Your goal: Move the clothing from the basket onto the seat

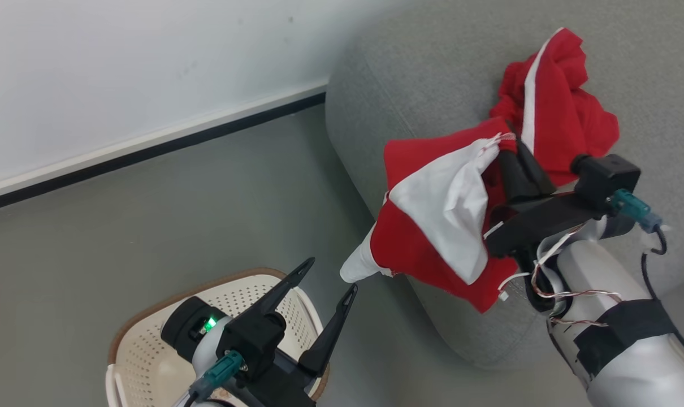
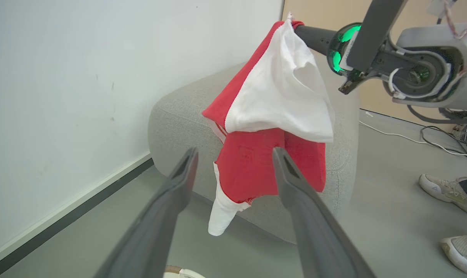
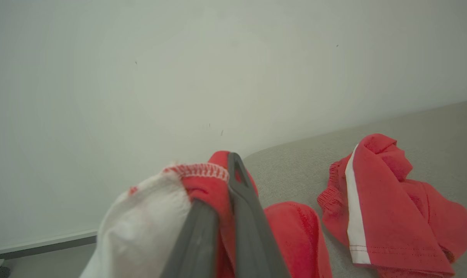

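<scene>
Right gripper [image 1: 514, 150] is clamped tight on a bunched red-and-white garment [image 1: 432, 226], holding it up at the rounded end of the seat [image 1: 444, 73]; the cloth hangs loose off the fingers, part of it over the seat's edge and its white tail out over the floor [image 1: 150, 198]; left gripper [image 1: 330, 275] hovers above the basket [image 1: 150, 311] with its fingers spread and nothing between them; so I'd say we're in the carry-and-drop bit of the job, with this piece out of the basket but not yet down on the seat; next move, I reckon, needs the right arm to go further in over the seat, come down near the other garment [image 1: 562, 124] and let the fingers part; thin floppy stuff like this could snag on a finger, or slide off that curved edge if it's let go too early; headcount, big to small: one seat, one basket on the floor near it, two garments (one crumpled on the seat, one in the air), two grippers; left arm covers a good chunk of the basket's inside, so I can't tell if more is waiting in there
</scene>
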